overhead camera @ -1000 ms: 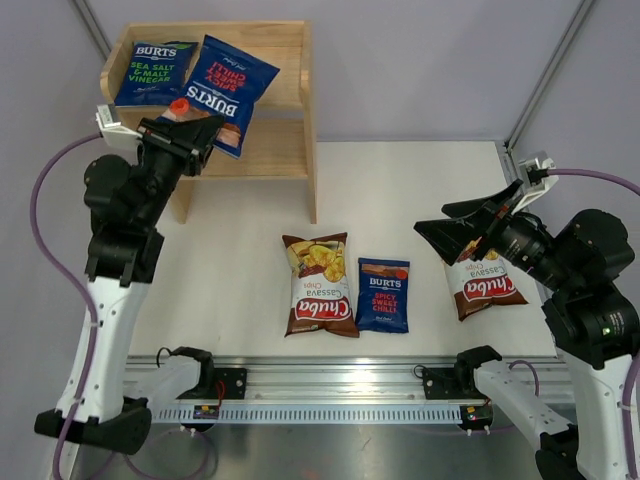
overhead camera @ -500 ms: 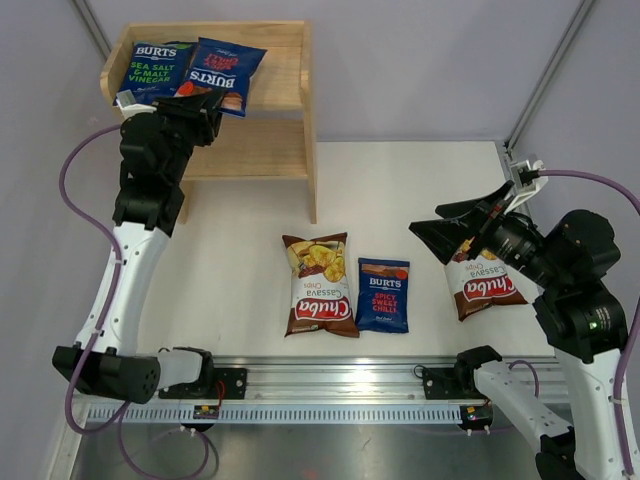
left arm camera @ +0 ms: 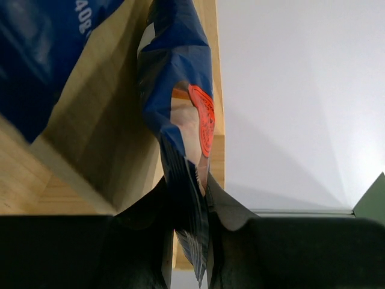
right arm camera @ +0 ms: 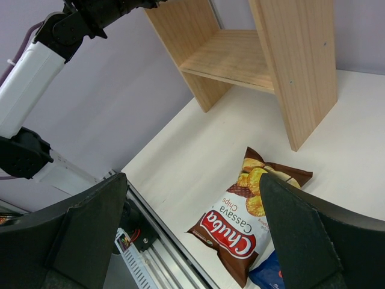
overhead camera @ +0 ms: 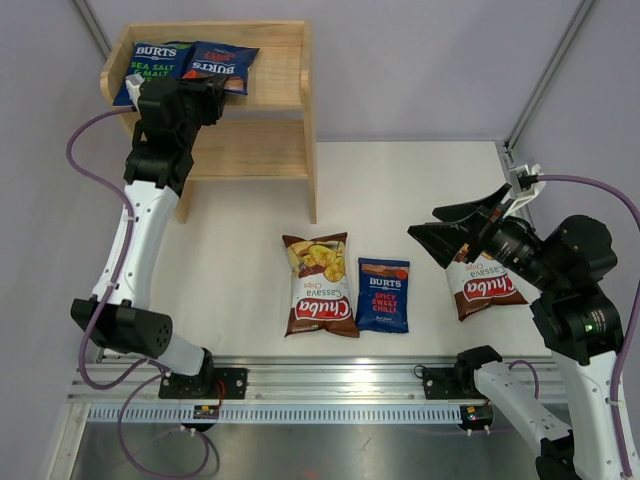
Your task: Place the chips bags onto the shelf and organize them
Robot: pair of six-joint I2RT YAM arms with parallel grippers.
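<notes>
Your left end effector (overhead camera: 207,97) is pinching the near edge of a red-lettered Burts bag (overhead camera: 222,60). The wrist view shows the fingers (left arm camera: 252,241) clamped either side of the crimped seam. That bag sits on the top tier of the shelf (overhead camera: 308,130), right up against the green-lettered Burts bag (overhead camera: 150,62) at the shelf's left end. The lower tier's got nothing on it.

Your right end effector (overhead camera: 424,224) is spread wide with nothing between the fingers. It's hanging over the desk (overhead camera: 240,260), well off to the shelf's right, above the top edge of a Chuba bag (overhead camera: 490,288).

Out in front of the shelf's right side panel, another Chuba bag (overhead camera: 320,287) lies flat. A small Burts bag (overhead camera: 385,296) lies just beside it on the side away from the shelf.
</notes>
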